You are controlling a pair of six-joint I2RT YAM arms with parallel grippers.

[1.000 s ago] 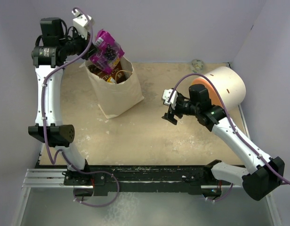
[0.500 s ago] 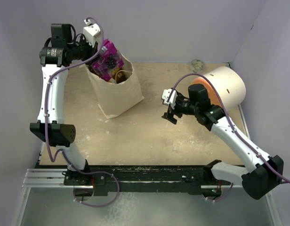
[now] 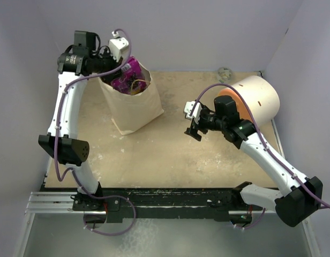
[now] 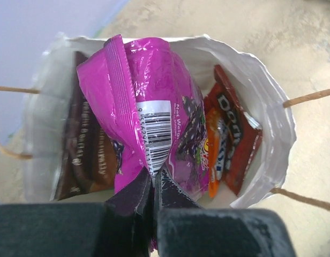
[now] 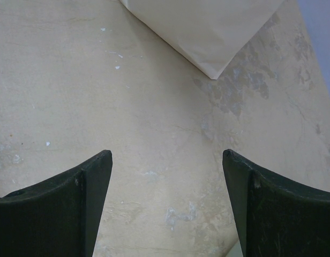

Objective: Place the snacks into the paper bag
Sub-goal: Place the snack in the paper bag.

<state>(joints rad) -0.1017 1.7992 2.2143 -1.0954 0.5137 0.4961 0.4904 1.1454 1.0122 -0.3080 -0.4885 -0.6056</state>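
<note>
Top external: lilac walls (image 3: pixel 208 32), scuffed tan table (image 3: pixel 154 155); left jaws clamp purple packet (image 3: pixel 122 83), right jaws apart

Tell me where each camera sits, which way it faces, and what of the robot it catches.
Top external: above and behind the bases, looking down on the table, the left arm, the right arm, the paper bag and the cream cylinder.
Left wrist: on the left arm, looking down into the bag's mouth; left pincer shut on the purple packet.
Right wrist: looking down at bare table; open right pincer at bottom, bag corner at top.
Shared: the bag shows in all three.
</note>
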